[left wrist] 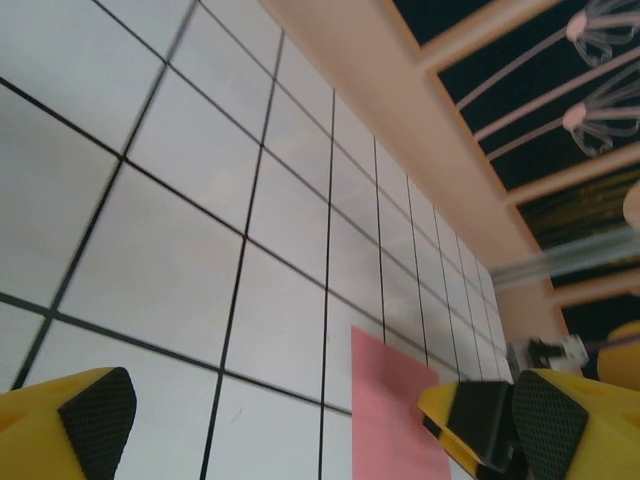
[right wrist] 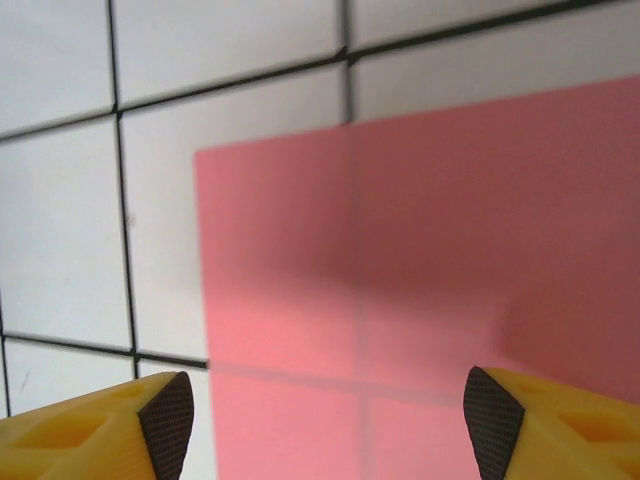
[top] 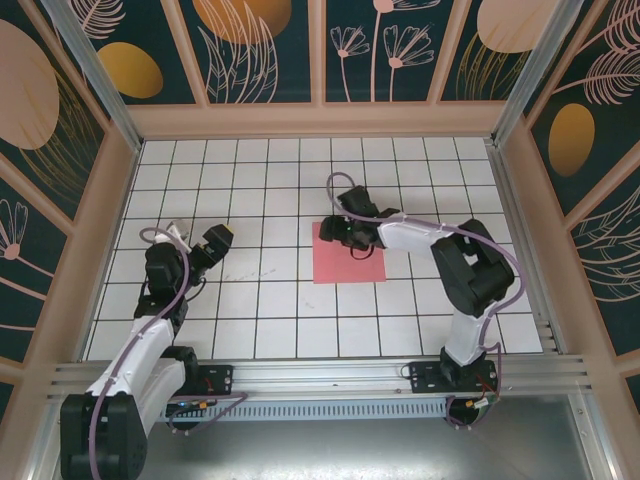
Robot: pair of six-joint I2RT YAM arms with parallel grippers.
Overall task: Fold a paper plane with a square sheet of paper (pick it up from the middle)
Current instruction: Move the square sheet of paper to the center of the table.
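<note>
The square sheet of paper (top: pixel 349 262) lies flat on the white tiled worktop (top: pixel 250 310), just right of its centre. It is salmon pink and thin enough that the grid lines show faintly through. The right gripper (right wrist: pixel 328 418) hangs over the sheet's far-left part, fingers spread wide, gripping nothing. The left gripper (left wrist: pixel 290 425) sits near the worktop's left edge, fully spread and empty, with bare tiles between it and the sheet.
</note>
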